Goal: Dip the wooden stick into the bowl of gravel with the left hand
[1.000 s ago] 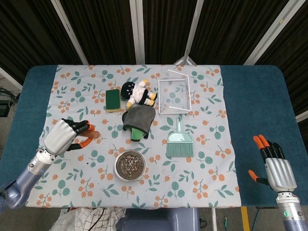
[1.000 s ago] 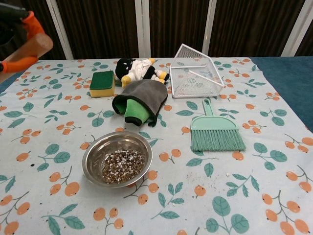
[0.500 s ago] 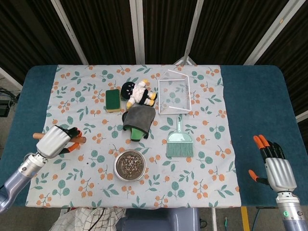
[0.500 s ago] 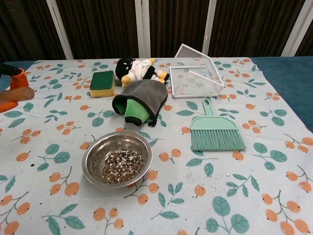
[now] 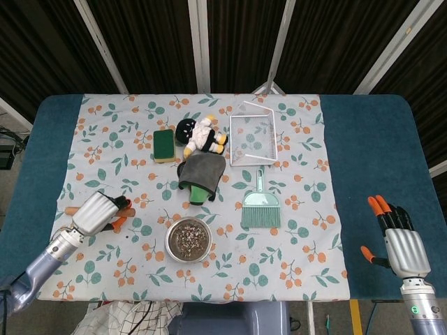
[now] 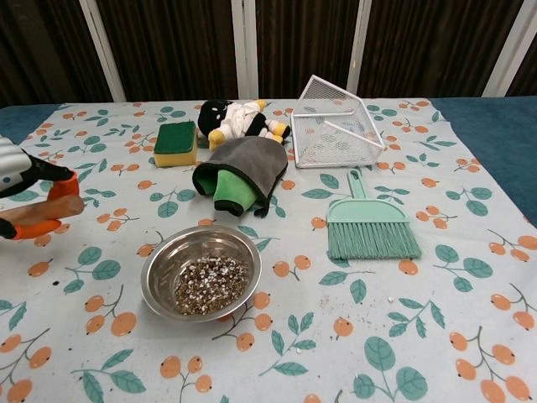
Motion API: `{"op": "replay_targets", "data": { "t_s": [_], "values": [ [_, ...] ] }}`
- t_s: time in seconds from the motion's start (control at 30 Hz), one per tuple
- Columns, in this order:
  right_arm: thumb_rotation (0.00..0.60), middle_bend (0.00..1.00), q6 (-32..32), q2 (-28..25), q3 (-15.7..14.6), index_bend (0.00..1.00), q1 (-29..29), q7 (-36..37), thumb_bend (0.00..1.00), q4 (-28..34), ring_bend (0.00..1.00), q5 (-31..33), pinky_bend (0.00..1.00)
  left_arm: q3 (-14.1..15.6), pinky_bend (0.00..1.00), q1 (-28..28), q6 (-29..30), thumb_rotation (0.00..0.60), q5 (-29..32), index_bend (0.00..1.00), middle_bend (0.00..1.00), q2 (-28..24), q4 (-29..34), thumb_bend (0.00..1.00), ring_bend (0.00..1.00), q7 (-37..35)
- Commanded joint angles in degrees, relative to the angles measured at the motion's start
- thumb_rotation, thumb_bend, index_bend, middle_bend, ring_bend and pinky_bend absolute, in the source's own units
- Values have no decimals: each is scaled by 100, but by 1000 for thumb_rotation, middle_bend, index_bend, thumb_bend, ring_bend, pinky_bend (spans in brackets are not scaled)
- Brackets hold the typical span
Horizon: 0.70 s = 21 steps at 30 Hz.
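Note:
My left hand (image 5: 99,211) grips the wooden stick (image 6: 65,206) across its palm, low over the cloth at the table's left side. In the head view a short brown end of the stick (image 5: 71,210) pokes out on the hand's left. The steel bowl (image 5: 170,236) holding gravel (image 6: 204,285) stands to the right of that hand, a clear gap away. In the chest view the left hand (image 6: 21,180) shows at the left edge, cut off by the frame. My right hand (image 5: 397,241) rests at the front right over the blue table, fingers apart and empty.
Behind the bowl lie a grey and green cloth (image 5: 198,176), a green sponge (image 5: 164,144) and a small doll (image 5: 201,135). A white wire basket (image 5: 253,138) lies on its side at the back. A green hand brush (image 5: 260,204) lies right of the bowl.
The left hand has come down from high at the left with the stick still in it, and has shifted forward and a little toward the bowl. The right hand has not moved.

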State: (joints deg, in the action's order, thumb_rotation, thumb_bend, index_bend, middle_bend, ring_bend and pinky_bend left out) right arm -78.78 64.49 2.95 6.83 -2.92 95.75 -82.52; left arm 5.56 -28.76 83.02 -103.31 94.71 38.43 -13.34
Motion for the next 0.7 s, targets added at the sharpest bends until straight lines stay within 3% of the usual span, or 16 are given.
{"op": "replay_targets", "data": {
  "t_s": [0.03,0.2,0.37,0.7],
  "values": [
    [600,0,-1,3,-4,0,-2,3,269,-4,0,-3,0,-1,958,-21,-13,600,25,516,581,64,40,859,866,48],
    [600,0,-5,7,-9,0,-5,12,269,-14,0,-13,0,-34,953,-30,-72,600,122,416,473,80,213,664,860,109],
    [600,0,-26,11,-7,0,-11,10,268,-17,0,-25,0,-31,948,-23,-164,600,195,341,375,-2,445,364,851,258],
    [600,0,-28,4,-18,0,-18,25,268,-17,0,-37,0,-189,907,130,-97,600,483,279,310,-287,1189,320,806,559]
  ]
}}
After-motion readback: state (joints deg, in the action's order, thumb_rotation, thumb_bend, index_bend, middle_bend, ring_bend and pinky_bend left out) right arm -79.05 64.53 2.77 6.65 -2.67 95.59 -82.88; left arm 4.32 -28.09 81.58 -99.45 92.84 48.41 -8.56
